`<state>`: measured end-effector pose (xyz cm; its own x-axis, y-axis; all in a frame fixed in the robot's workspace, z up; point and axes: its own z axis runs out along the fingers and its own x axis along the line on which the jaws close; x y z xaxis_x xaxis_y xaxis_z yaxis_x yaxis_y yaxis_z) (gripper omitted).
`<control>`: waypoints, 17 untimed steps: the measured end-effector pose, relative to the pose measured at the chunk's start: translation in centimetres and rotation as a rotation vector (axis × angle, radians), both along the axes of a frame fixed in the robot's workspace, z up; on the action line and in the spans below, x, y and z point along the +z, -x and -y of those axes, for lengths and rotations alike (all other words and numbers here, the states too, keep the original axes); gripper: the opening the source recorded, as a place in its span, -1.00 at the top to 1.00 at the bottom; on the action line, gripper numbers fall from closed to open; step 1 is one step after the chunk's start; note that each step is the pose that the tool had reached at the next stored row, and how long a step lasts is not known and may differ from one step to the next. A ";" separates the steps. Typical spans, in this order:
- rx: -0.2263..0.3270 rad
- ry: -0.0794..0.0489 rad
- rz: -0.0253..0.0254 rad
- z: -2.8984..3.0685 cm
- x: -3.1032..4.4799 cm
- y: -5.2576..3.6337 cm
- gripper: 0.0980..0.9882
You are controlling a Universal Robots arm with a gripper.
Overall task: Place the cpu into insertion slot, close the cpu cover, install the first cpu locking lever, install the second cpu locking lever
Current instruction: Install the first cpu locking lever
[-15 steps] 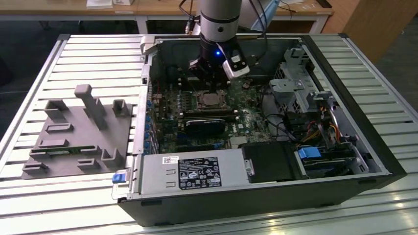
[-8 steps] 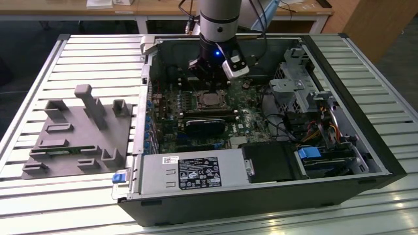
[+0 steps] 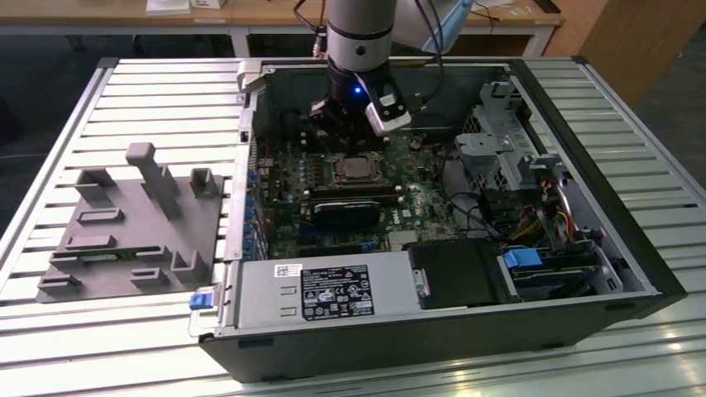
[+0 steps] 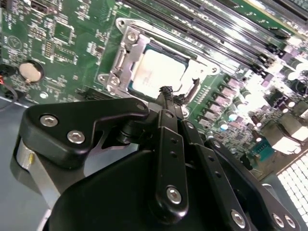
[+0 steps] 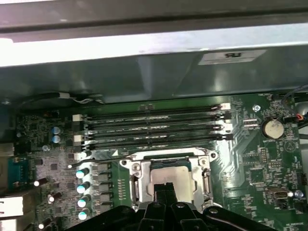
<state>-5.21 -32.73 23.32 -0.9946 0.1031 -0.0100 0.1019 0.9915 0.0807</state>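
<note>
At the edge of the insertion slot (image 4: 161,47) with the gripper (image 4: 166,92) pinched together, tips meeting on nothing plainly visible. Already seated inside the slot: the cpu (image 4: 156,72). Flat over the slot, by the look of it: the cpu cover (image 4: 126,53). No telling about the latching of the two locking levers beside the slot; judged as the work left.

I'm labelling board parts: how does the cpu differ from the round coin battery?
The cpu is square; the coin battery is round. The cpu is clearly larger than the battery. The cpu sits framed by the cpu cover, close to the gripper; the battery sits apart from both. Both have pale metal faces lying flat.
</note>
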 end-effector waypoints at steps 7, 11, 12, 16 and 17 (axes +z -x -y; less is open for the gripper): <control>0.000 -0.003 0.0073 0.01 0.00 1.48 0.98; 0.000 -0.004 0.0142 0.03 0.00 2.44 0.98; 0.000 -0.004 0.0160 0.03 0.00 2.68 0.98; 0.000 -0.005 0.0236 0.04 0.00 3.67 0.98; 0.000 -0.005 0.0255 0.04 0.00 3.93 0.98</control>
<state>-9.14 -32.77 23.32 -0.9941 0.1030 -0.0349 0.0996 0.9911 0.0882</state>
